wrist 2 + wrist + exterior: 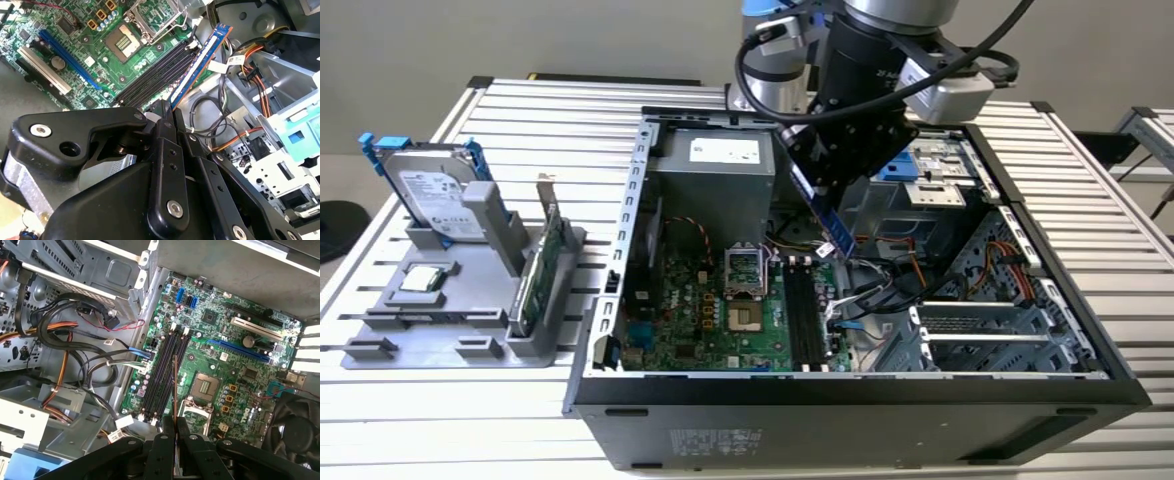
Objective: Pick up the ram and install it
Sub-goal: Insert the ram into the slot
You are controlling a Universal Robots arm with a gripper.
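Blue stick of ram (835,222) is clamped in the gripper (817,185), fingers pinched tight near the middle with an end sticking out on either side, over the open computer case (854,400). In the exterior view it sits tilted above the motherboard (707,310), over the black memory slots (803,318) but not seated in any of them. The second wrist view shows the ram (200,62) sticking out past the black fingers (167,150), running roughly along the slots (155,72). In the first wrist view it's edge-on (174,385), a thin line beside the slots (167,372). Off to the exterior view's left, a grey holder (454,310) carries the hard drive (434,190) and a green card (540,265).
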